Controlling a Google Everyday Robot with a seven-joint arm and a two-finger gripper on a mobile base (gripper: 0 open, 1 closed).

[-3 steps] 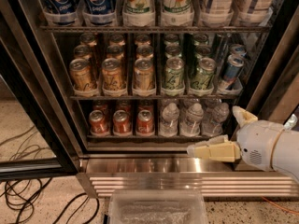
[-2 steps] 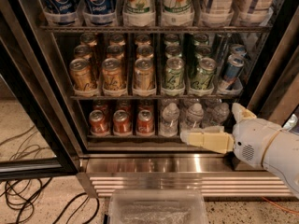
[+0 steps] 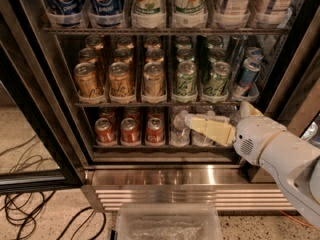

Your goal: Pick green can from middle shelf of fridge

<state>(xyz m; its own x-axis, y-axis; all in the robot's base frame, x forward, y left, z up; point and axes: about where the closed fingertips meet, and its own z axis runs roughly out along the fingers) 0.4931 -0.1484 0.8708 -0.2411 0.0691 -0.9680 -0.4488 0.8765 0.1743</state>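
The fridge (image 3: 165, 176) stands open in front of me. Its middle shelf (image 3: 150, 103) holds lanes of cans. Two green cans stand at the front of the shelf, one (image 3: 186, 79) right of centre and another (image 3: 216, 79) beside it, with more green cans behind them. My gripper (image 3: 190, 120) reaches in from the right on a white arm. It sits below the middle shelf, in front of the water bottles (image 3: 179, 131), just under the left green can. It holds nothing that I can see.
Gold cans (image 3: 120, 79) fill the shelf's left lanes and a slim blue can (image 3: 246, 75) leans at its right end. Red cans (image 3: 130, 130) sit on the rack below, big bottles (image 3: 147, 4) above. A clear plastic bin (image 3: 167, 223) and floor cables (image 3: 25, 209) lie below.
The gripper has moved left and upward, from beside the steel sill to in front of the water bottles under the middle shelf. The cans have not moved.
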